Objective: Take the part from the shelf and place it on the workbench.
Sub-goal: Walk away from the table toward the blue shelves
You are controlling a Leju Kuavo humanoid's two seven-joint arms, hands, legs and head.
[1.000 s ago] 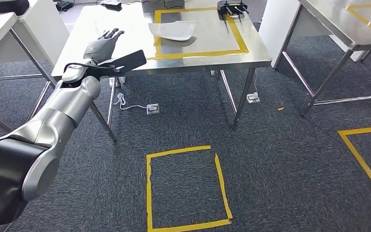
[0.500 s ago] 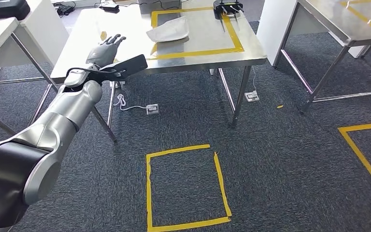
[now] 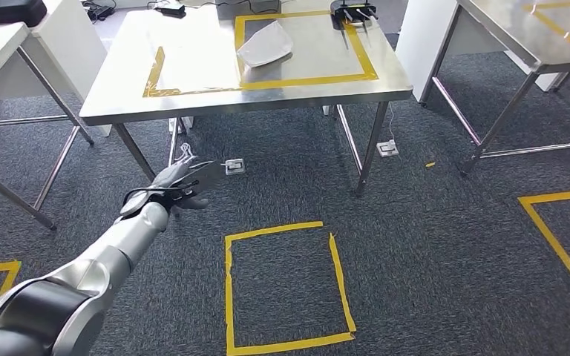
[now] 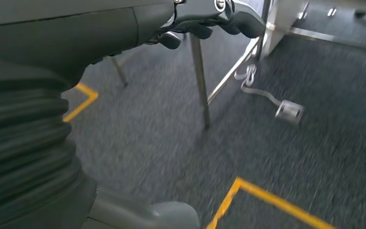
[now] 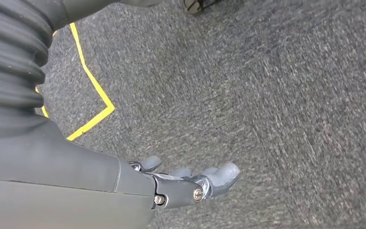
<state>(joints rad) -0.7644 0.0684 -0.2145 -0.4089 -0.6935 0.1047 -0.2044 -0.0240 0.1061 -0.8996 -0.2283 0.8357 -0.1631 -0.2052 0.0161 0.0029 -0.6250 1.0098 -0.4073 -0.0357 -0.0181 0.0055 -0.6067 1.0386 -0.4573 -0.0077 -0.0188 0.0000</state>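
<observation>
Left hand: left hand [image 3: 180,182] hangs low over the carpet [image 3: 430,245], in front of the table [image 3: 193,104] and below its edge; fingers loosely apart with nothing between them, which the left wrist view [image 4: 209,14] bears out.
Right hand: right hand [image 5: 190,183] hangs at the robot's side above bare carpet, fingers a little spread and slack, holding nothing.
Part: part [image 3: 265,52], pale and flat with a folded look, lies on the table well beyond the left hand and up to its right, inside the yellow tape frame [image 3: 308,78].
Near the part: black device [image 3: 353,10] at the far edge of the table, near the part but apart from it.
Near the left hand: floor socket [image 3: 234,165] with its white cable on the carpet just beyond the fingers, between the table legs.
Underfoot: yellow tape square [image 3: 286,285] on the carpet, to the right of the left arm.
Step in hand: by my reading the placing is done, since the part rests free on the table and neither hand touches it; the arm looks to be still drawing back after release.
Next move: little is called for but bringing the left arm to hang like the right, keeping the fingers off the table leg and the cable.
</observation>
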